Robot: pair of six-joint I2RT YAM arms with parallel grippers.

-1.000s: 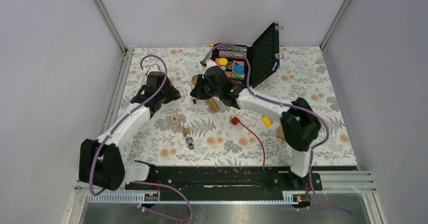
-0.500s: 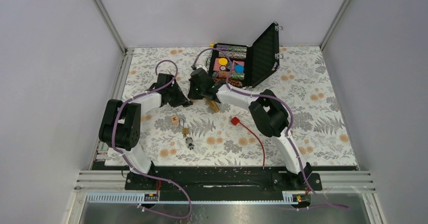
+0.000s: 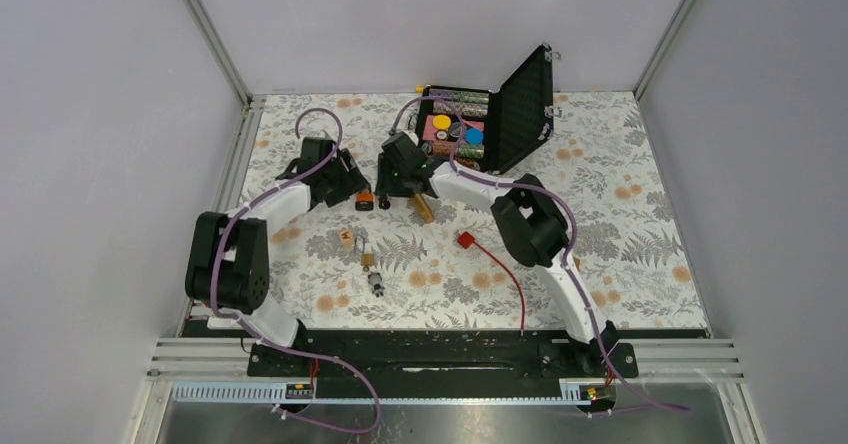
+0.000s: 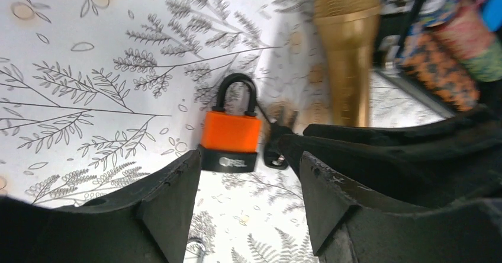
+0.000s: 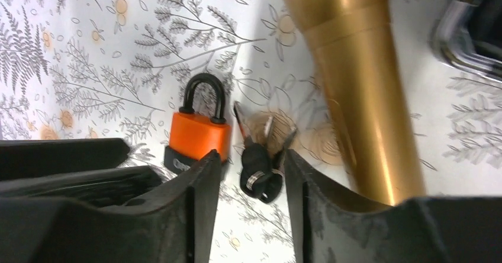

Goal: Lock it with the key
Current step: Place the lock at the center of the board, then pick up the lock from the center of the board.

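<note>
Padlock [image 4: 229, 134] (orange body, black shackle) lies flat on the counter [image 4: 89, 67], keys [image 5: 260, 168] just beside it, left jaws and right jaws both open, gripping nothing.

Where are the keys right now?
In the right wrist view the keys lie on the floral mat, between the orange padlock on their left and the gold tube on their right.

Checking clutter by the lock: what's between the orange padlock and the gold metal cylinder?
A bunch of black-headed keys lies flat on the mat between the orange black-shackled padlock and the gold metal cylinder; the right wrist view shows it best.
</note>
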